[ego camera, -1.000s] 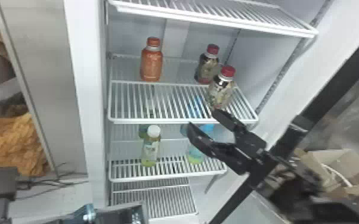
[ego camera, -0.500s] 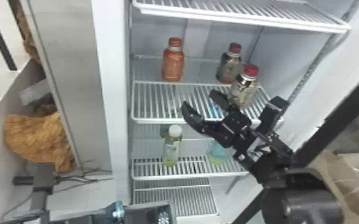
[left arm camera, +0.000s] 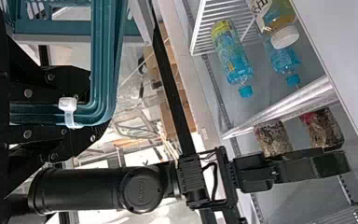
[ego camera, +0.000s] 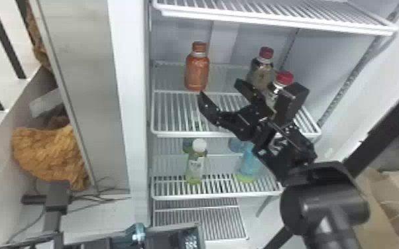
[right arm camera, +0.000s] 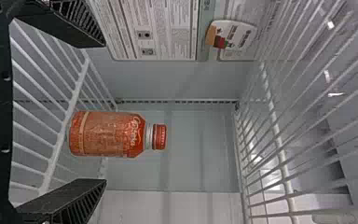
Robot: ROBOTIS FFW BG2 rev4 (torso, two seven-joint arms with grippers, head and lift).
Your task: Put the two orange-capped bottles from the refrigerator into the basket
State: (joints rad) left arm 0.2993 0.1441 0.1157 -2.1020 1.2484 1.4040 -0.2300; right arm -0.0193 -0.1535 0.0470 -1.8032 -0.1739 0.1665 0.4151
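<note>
"What stands on the upper wire shelf (ego camera: 182,134)?"

"An orange-capped bottle (ego camera: 197,73), upright behind the middle crossbar, toward the left edge. Toward the right edge stands a dark red-capped bottle (ego camera: 261,68), with a second red-capped bottle (ego camera: 284,78) in front of it, nearer the right edge."

"And the lower wire shelf (ego camera: 215,196)?"

"A white-capped bottle (ego camera: 195,167) of yellow-green drink is upright near the front edge, left of centre. A blue-capped bottle (ego camera: 249,162) stands toward the right edge, and another blue bottle (ego camera: 236,144) sits farther back, partly hidden."
</note>
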